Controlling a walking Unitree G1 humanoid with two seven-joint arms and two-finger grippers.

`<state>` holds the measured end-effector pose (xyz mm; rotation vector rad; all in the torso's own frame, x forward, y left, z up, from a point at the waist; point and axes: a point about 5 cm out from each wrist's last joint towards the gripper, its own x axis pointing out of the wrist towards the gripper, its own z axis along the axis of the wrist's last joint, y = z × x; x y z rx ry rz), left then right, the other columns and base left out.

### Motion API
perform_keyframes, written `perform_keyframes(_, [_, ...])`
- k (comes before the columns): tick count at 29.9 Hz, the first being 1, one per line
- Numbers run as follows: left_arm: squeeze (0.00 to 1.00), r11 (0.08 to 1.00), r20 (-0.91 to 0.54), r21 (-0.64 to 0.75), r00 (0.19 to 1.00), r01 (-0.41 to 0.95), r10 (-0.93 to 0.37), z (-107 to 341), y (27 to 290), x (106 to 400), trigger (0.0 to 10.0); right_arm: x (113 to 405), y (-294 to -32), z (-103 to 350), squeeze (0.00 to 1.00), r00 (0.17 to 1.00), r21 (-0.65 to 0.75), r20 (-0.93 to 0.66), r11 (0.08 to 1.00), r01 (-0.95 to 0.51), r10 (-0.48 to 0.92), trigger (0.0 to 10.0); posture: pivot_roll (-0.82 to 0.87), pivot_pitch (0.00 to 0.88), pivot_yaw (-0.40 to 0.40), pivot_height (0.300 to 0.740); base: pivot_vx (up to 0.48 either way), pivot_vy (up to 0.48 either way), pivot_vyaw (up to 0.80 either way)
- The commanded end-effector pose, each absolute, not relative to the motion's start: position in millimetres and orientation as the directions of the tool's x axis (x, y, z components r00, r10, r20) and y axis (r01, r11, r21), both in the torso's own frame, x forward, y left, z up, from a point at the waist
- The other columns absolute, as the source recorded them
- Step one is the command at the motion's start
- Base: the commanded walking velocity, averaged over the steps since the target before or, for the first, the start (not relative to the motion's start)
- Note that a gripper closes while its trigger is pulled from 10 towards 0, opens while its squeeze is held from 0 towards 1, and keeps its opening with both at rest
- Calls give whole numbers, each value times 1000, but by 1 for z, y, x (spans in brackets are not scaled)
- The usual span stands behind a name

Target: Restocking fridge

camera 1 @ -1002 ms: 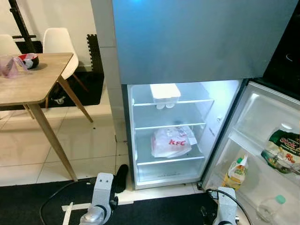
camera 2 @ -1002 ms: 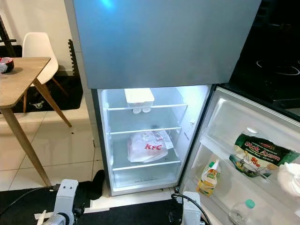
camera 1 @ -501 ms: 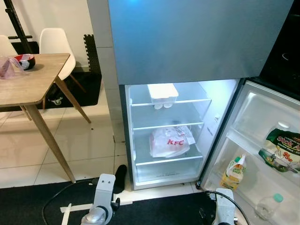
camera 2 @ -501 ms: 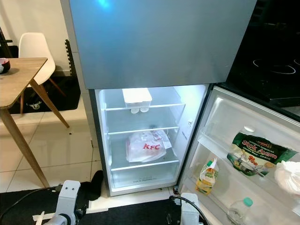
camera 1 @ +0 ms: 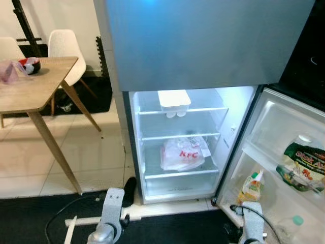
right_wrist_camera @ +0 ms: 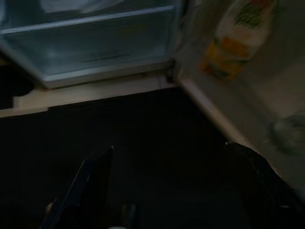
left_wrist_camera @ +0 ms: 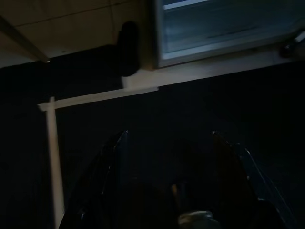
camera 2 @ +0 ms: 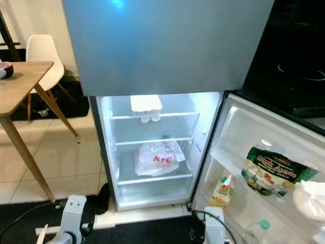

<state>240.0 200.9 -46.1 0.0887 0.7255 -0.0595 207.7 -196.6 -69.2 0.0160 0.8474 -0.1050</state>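
Standing before the open silver fridge (camera 1: 203, 46), we carried nothing.
Both grippers, left (left_wrist_camera: 167, 181) and right (right_wrist_camera: 167, 191), hung spread and empty; white KFC bag (camera 1: 183, 154) shelved at twelve o'clock, restocking apparently barely begun.

The fridge (camera 1: 152, 152) stands open, lit inside. A KFC bag (camera 1: 183, 154) lies on its lowest shelf. Packets sit in the door (camera 1: 274, 132).

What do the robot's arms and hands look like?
Both arms are shiny silver-grey metal with rounded, blocky joints. A black cable loops over the right arm. The left gripper and the right gripper each have two long, flat black fingers.
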Motion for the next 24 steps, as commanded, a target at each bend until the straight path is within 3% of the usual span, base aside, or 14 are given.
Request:
perform_keyframes(1, [0,995,-665,63,746,80,-19,-46,203,239,10000,207,-196,-70,0,651,-12,-754,993,116,-85,10000,23,0,-29,738,0,-480,0])
perform_keyframes(14, [0,994,-653,59,756,89,-29,-44,201,242,10000,198,-172,-77,0,639,4,-767,995,96,-59,10000,22,0,-32,738,0,-480,0])
perform_keyframes(24, [0,994,-646,55,763,97,-39,-43,199,244,10000,210,-177,-70,0,656,1,-752,995,97,-64,10000,22,0,-33,738,0,-480,0])
